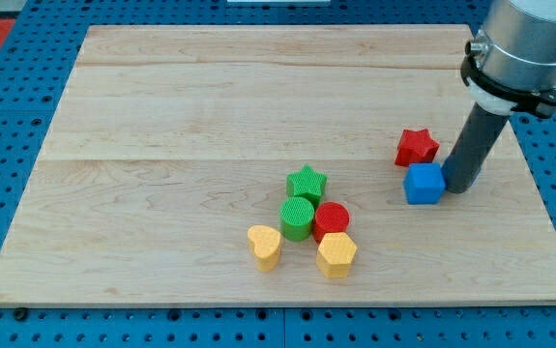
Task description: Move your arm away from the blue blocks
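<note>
A blue cube (424, 184) sits on the wooden board (161, 145) at the view's right. A red star block (416, 147) lies just above it, toward the view's top. My tip (456, 188) rests right beside the blue cube's right side, touching or nearly touching it. The dark rod rises up and right to the grey arm body (524, 43). A second blue block shows partly behind the rod's tip.
A cluster lies near the bottom middle: a green star (307, 182), a green cylinder (298, 218), a red cylinder (332, 220), a yellow heart (265, 246) and a yellow hexagon (336, 254). A blue pegboard (7, 145) surrounds the board.
</note>
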Available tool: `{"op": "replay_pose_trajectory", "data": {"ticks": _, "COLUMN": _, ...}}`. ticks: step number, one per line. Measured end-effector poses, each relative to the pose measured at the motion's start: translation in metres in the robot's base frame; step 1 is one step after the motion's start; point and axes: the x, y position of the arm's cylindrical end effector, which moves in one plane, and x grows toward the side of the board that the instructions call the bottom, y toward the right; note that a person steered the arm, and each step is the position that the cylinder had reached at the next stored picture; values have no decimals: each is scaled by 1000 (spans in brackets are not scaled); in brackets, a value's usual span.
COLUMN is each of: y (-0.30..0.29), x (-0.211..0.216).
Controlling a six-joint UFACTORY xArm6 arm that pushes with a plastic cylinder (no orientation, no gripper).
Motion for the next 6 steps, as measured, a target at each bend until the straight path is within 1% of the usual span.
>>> {"op": "replay_pose_trajectory", "data": {"ticks": 1, "y": -2, "x": 10}}
{"op": "replay_pose_trajectory", "data": {"ticks": 2, "y": 14, "x": 38}}
{"op": "replay_pose_trajectory", "data": {"ticks": 3, "y": 61, "x": 43}}
{"op": "replay_pose_trajectory", "data": {"ticks": 4, "y": 71, "x": 37}}
{"op": "replay_pose_trajectory", "data": {"ticks": 6, "y": 68, "x": 28}}
